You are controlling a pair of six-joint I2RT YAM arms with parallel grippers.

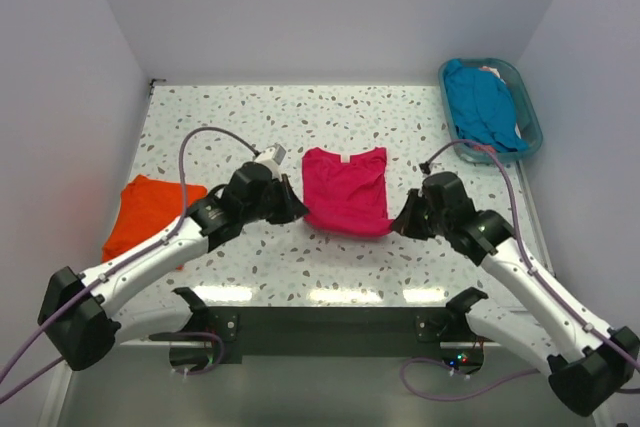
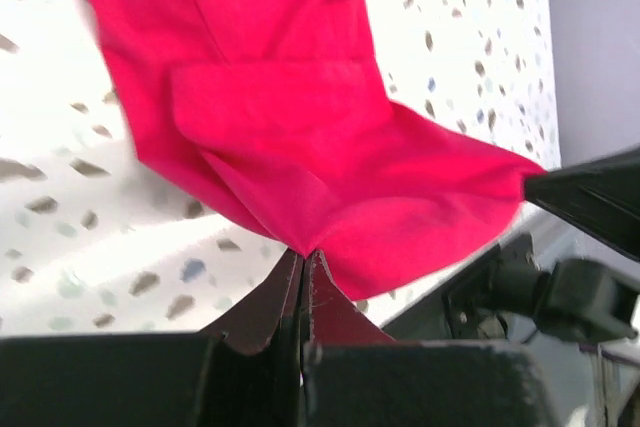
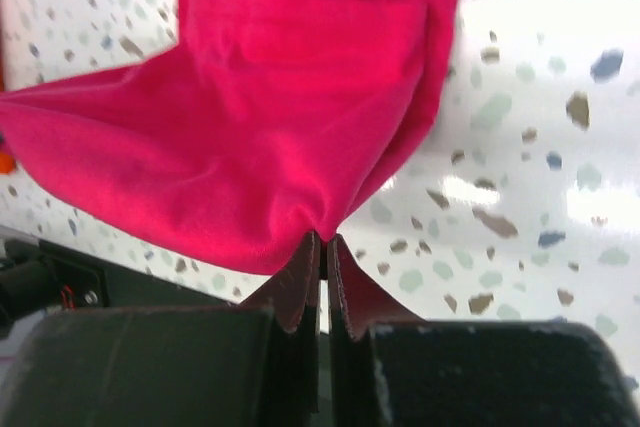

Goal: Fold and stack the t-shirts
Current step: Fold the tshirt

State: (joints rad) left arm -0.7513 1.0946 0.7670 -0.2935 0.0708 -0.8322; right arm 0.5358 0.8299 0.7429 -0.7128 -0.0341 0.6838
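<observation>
The step in hand is the fold of the hot-pink cotton t-shirt [image 1: 347, 190], which lies in the middle of the speckled white bench [image 1: 230, 117], collar toward the far wall and its sides apparently already turned in so that it forms a narrow rectangle. The left hand [image 1: 296, 209] is closed tight on the near left corner of the hem, and the right hand [image 1: 400, 225] is closed tight on the near right corner. Both wrist views show the fingers pressed together with a pinch of pink cloth between them and the hem raised off the surface, hanging in a shallow sag between the two grips. A folded orange cotton t-shirt [image 1: 148, 212] rests at the left edge of the bench, well apart from the pink one, and a teal-blue t-shirt [image 1: 485, 102] lies bunched in the teal plastic basket [image 1: 530, 112] at the far right corner. The next move, as I judge it, is to carry the hem away from the arm bases and lay it over the collar end, halving the length. That calls for both hands to travel together at equal height, with the edge taut enough not to wrinkle, and to let go only once the corners line up.
</observation>
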